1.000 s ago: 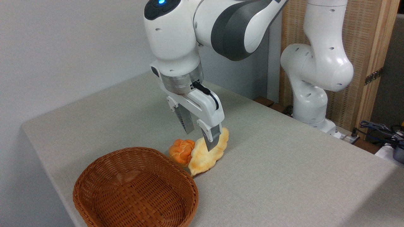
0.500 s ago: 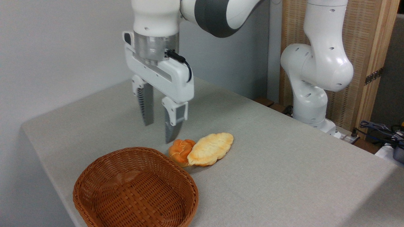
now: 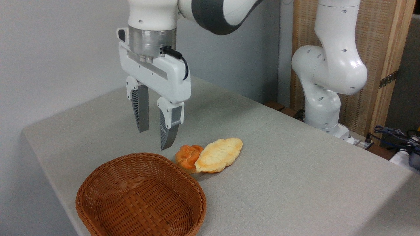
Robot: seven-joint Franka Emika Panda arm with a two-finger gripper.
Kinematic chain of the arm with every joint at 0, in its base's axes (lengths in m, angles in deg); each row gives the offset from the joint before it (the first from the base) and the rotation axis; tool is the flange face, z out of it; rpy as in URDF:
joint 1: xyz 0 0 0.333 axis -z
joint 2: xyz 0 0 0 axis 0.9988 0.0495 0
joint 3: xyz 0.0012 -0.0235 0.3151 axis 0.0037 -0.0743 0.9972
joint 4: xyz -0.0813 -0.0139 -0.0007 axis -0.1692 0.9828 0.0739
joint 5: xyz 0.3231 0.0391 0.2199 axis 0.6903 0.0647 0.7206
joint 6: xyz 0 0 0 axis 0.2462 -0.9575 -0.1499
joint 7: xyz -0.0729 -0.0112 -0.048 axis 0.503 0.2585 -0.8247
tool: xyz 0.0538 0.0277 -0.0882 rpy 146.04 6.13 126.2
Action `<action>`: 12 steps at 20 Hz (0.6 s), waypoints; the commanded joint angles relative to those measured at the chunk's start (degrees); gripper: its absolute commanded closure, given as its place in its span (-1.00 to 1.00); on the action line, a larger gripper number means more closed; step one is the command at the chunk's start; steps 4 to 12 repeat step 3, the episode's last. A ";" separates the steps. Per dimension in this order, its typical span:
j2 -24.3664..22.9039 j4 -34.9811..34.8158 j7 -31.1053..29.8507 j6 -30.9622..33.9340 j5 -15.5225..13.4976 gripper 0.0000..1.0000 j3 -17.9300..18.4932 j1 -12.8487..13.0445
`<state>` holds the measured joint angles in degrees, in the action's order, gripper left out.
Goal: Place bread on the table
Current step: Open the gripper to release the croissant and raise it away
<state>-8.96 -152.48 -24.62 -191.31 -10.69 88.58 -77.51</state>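
**Bread lying on the table, gripper hanging empty above**

The bread [image 3: 219,155] is lying flat on the table [image 3: 295,183], outside the basket [image 3: 141,196] and just beyond its far rim. Its left end is touching, and partly overlapping, the small orange bun [image 3: 186,155] sitting beside it. Nothing is holding the loaf; its whole length is resting on the grey cloth surface.

The gripper [image 3: 154,139] is hanging in the air to the left of the two pieces, clearly above the table and apart from both of them. Its two fingers are pointing down with a plain gap showing between them, and nothing is sitting in that gap, so it is carrying nothing. The arm is reaching in from the upper right, with its base standing at the far edge of the table.

The basket is showing only its woven bottom and walls; no food is lying inside it.

Judging by how things are lying, the task is looking as good as finished: the loaf is already sitting on the table and the fingers are no longer gripping it. Little seems to be left beyond the arm clearing away from the work area. The one untidy point is that the loaf is leaning against the bun rather than lying by itself, though that is not spoiling the placement.
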 commanded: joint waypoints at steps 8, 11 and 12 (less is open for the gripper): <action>0.82 1.10 -2.30 1.95 2.92 -1.00 -1.19 0.28; 0.82 1.10 -2.30 1.95 2.92 -1.00 -1.19 0.28; 0.82 1.10 -2.30 1.95 2.92 -1.00 -1.19 0.28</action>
